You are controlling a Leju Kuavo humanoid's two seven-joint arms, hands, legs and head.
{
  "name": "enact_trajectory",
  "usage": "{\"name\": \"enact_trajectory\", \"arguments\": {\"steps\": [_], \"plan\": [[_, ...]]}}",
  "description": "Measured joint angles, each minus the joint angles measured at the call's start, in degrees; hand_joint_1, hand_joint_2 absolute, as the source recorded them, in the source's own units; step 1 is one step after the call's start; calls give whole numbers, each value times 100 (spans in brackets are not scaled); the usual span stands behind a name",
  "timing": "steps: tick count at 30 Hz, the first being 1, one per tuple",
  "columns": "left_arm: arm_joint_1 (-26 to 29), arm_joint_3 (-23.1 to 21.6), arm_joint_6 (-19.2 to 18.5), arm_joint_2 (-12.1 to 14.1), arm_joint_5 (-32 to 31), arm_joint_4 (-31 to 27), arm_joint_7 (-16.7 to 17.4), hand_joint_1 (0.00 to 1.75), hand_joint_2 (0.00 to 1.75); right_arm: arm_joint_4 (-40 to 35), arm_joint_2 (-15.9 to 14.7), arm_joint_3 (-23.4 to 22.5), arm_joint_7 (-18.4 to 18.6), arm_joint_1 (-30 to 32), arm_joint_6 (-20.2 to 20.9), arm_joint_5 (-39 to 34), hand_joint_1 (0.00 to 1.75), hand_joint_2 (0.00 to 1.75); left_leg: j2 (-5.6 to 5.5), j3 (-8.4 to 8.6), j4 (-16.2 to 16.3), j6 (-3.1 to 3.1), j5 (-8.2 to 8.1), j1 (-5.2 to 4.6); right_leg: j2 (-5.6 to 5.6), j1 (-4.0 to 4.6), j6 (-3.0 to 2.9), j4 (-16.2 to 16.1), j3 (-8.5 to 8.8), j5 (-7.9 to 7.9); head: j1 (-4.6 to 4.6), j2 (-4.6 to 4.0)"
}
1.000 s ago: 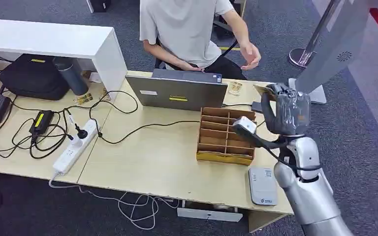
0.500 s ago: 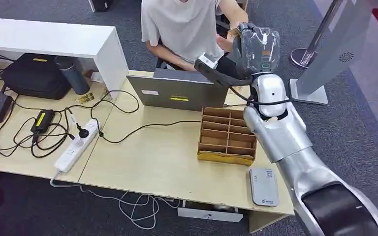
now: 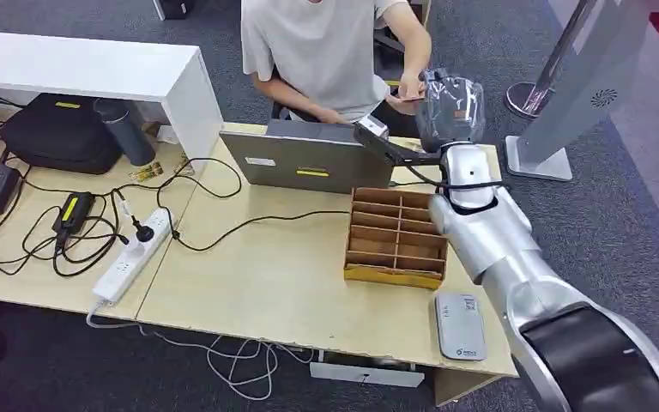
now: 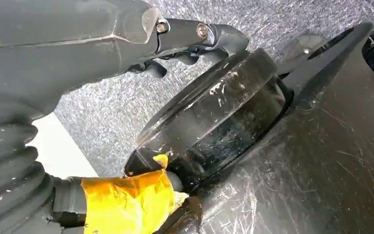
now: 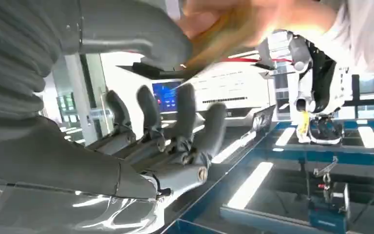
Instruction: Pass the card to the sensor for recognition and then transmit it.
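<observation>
**Right hand up at person, card at handoff**

Near: flat grey rounded sensor (image 3: 458,325) on the pale wood surface (image 3: 249,292), near edge. Behind it, brown cardboard organiser (image 3: 394,238), slotted. Grey laptop (image 3: 307,158) beyond. Silver right arm reaches past the far edge; right hand (image 3: 451,110) under glossy plastic wrap, next to person's hand (image 3: 409,87). Card (image 5: 224,36): blurred tan strip against the thick grey thumb, person's hand on it too. Dark fingers (image 5: 185,114) bent at the joints. Left hand (image 4: 78,48) fingers curled, nothing in them.
</observation>
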Motion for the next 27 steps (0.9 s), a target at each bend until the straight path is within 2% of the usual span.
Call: {"name": "enact_trajectory", "arguments": {"steps": [5,10,13,19,27], "plan": [[9,2,-35,-17,52,52,-57,0,175,19,-7,-28,-280,124,-308,-44,0,175,3,1,-4,0,0,0,1,0,-1,-1,-1,-1,-2,0],[65,2,123,-31,55,55,-103,0,175,-425,-68,-33,-586,639,-522,-114,0,175,3,1,-4,0,0,0,1,0,-1,-1,0,-1,2,0],[154,2,349,-28,96,-9,-127,0,175,-875,-166,-31,-656,1068,-555,-199,0,175,2,1,-4,0,0,0,0,0,-1,-2,-1,-1,0,0],[321,2,885,46,404,-371,-234,0,175,-2132,-550,-46,-964,2022,-657,-541,0,175,8,-2,-4,-1,-5,1,1,0,1,-4,-4,-4,0,0],[454,-155,1740,343,833,-1319,-278,0,175,-3935,-1108,-219,-1222,3339,-666,-804,0,175,11,-13,-6,-2,-6,9,1,7,1,-5,-14,-5,0,0]]}}
